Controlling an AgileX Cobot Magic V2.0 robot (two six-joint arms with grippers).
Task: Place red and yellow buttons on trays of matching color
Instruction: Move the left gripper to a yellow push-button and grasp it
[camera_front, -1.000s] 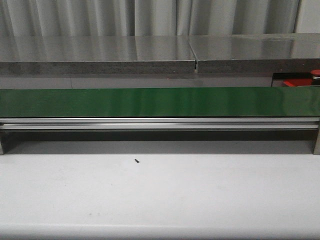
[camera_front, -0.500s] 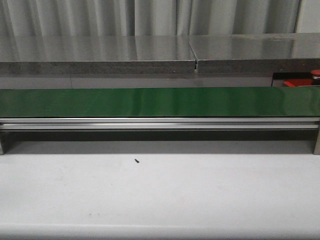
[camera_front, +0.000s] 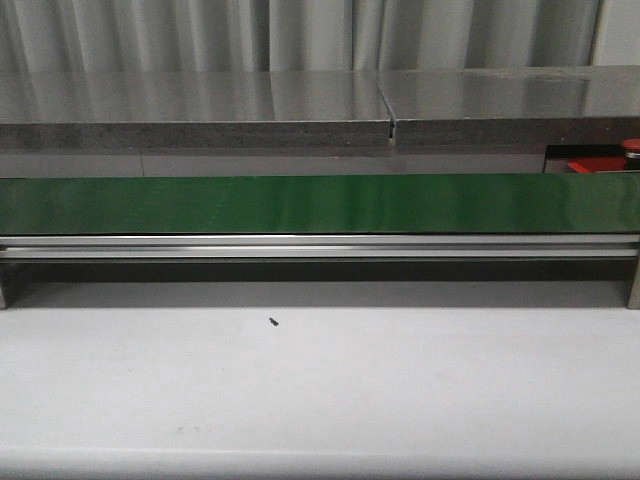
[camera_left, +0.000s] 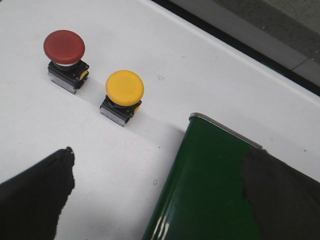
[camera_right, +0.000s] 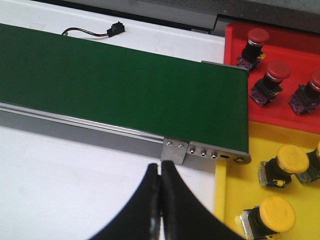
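Observation:
In the left wrist view a red button (camera_left: 64, 47) and a yellow button (camera_left: 124, 87) stand upright on the white table, apart from each other. My left gripper (camera_left: 157, 172) is open and empty, short of both, over the belt's end. In the right wrist view the red tray (camera_right: 235, 37) holds three red buttons (camera_right: 276, 74) and the yellow tray (camera_right: 235, 200) holds several yellow buttons (camera_right: 276, 213). My right gripper (camera_right: 160, 170) is shut and empty above the table, beside the belt's end. In the front view only an edge of the red tray (camera_front: 600, 166) shows.
The long dark green belt (camera_front: 320, 203) crosses the table on a metal frame (camera_right: 100, 131); it shows in the left wrist view (camera_left: 210, 185) and the right wrist view (camera_right: 125, 75). A black cable plug (camera_right: 116, 29) lies behind it. A black speck (camera_front: 273, 322) lies on the table.

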